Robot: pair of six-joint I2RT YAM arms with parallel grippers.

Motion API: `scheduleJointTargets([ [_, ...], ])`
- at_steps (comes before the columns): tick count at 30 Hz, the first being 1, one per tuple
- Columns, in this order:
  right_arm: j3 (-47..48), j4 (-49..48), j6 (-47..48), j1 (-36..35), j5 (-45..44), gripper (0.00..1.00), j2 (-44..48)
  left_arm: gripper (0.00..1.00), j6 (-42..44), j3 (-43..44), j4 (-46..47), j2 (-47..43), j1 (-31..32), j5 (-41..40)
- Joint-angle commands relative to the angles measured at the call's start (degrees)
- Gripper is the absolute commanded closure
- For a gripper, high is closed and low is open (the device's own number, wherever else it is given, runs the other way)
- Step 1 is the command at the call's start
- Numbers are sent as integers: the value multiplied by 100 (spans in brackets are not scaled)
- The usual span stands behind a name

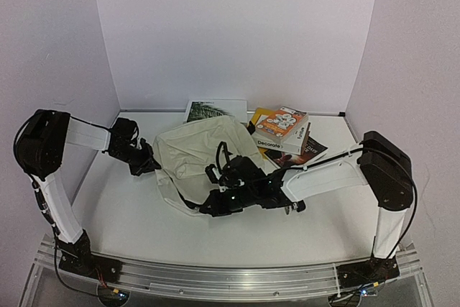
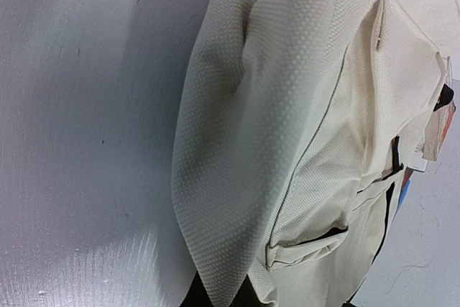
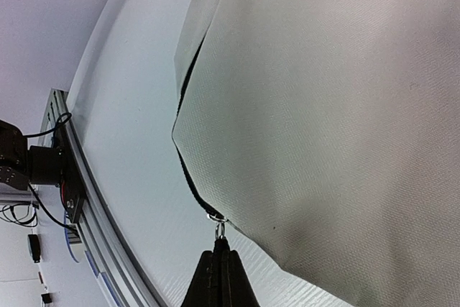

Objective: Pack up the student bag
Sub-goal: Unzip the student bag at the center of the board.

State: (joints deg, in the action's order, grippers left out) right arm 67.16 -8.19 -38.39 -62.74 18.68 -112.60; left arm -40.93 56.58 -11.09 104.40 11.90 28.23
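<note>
The student bag [image 1: 198, 150], cream fabric with black straps, lies flat in the middle of the table. My left gripper [image 1: 157, 165] is at its left edge, shut on a fold of the cream cloth [image 2: 215, 249]; only the dark fingertips [image 2: 188, 300] show under that fold. A side pocket [image 2: 309, 246] of the bag sits just right of the pinch. My right gripper [image 1: 210, 208] is at the bag's near edge. Its jaws [image 3: 219, 260] are pressed together on the black zipper pull, whose metal ring [image 3: 218, 229] hangs from the slider at the corner of the bag [image 3: 323, 120].
A stack of books [image 1: 282, 127] lies at the back right, touching the bag. A book with a palm-leaf cover [image 1: 208, 110] lies behind the bag by the back wall. An aluminium rail [image 1: 230, 278] runs along the near edge, with white walls on three sides.
</note>
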Motion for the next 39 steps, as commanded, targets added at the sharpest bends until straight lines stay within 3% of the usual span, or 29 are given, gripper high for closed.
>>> scheduleJointTargets([
  [1, -119, 238, 32, -90, -216, 100, 278, 100, 148, 320, 398, 40, -174, -499],
  [2, -87, 234, 44, -94, -216, 100, 267, 99, 151, 315, 389, 39, -177, -488],
  [5, 139, 237, 136, -91, -36, 100, 98, 83, 198, 207, 360, -43, -162, -273],
  [9, 396, 237, 289, -98, 62, 100, -37, 40, 194, -100, 93, -408, -50, -301],
  [12, 541, 234, 373, -104, 131, 100, -140, 28, 119, -293, -313, -751, 158, -528],
  [17, 698, 238, 394, -106, 261, 100, -334, 25, -311, -529, -508, -1193, 750, -617],
  [22, 711, 238, 414, -110, 318, 100, -381, 35, -653, -654, -484, -1386, 1152, -454],
  [26, 698, 236, 396, -110, 331, 100, -395, 34, -827, -433, -877, -1277, 1474, -390],
  [30, 677, 229, 372, -115, 289, 100, -378, 32, -1037, -259, -1350, -1300, 1933, -971],
  [39, 580, 225, 377, -118, 225, 100, -241, 30, -1070, -165, -2549, -1819, 2127, -2245],
])
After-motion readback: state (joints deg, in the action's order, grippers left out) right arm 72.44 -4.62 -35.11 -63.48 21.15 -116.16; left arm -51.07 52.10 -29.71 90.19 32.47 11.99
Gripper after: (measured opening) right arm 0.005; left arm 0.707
